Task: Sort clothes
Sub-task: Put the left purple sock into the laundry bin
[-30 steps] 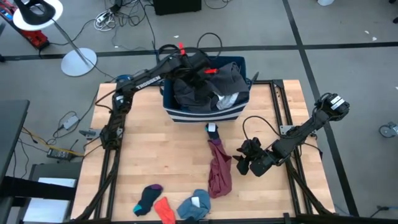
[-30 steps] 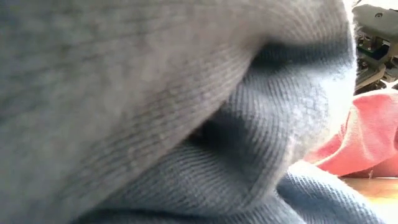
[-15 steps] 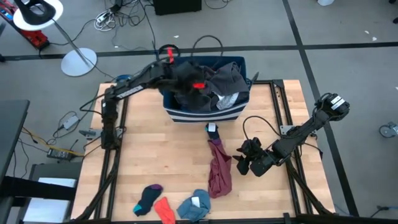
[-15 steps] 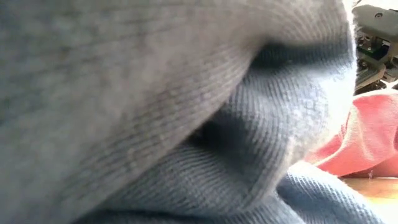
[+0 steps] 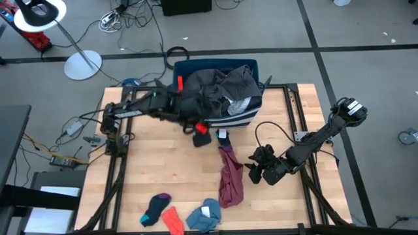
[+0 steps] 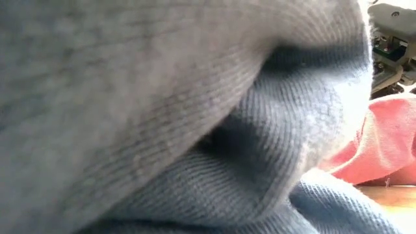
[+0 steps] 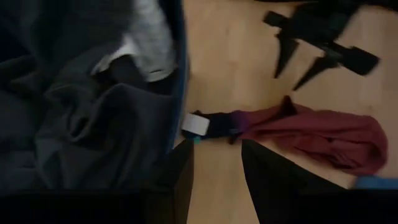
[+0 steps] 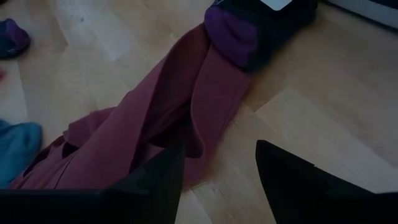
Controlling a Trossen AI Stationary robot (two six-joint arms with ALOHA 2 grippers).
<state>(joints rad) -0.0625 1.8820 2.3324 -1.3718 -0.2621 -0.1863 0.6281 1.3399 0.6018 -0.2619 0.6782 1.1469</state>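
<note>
The blue bin with white stripes [image 5: 236, 120] stands at the table's far middle, piled with dark grey and black clothes [image 5: 222, 88]. My left gripper [image 5: 199, 134] is open just in front of the bin's front wall, with bare wood between its fingers [image 7: 216, 152]. A maroon garment [image 5: 230, 181] lies flat on the table, with a dark purple sock with a white tag [image 5: 223, 136] at its far end. My right gripper [image 5: 256, 171] rests open beside the maroon garment [image 8: 155, 118], touching nothing.
A dark purple sock [image 5: 155, 207], an orange-red one [image 5: 172, 220] and a blue one [image 5: 204, 216] lie at the near edge. Grey-blue knit fabric [image 6: 195, 130] fills the low view, with orange-red cloth [image 6: 380, 153] behind it. Bare wood lies on the table's left.
My left gripper has come out of the bin, moving toward the table's near edge and up, and now hangs just in front of the bin's front wall. My right arm has kept still.
</note>
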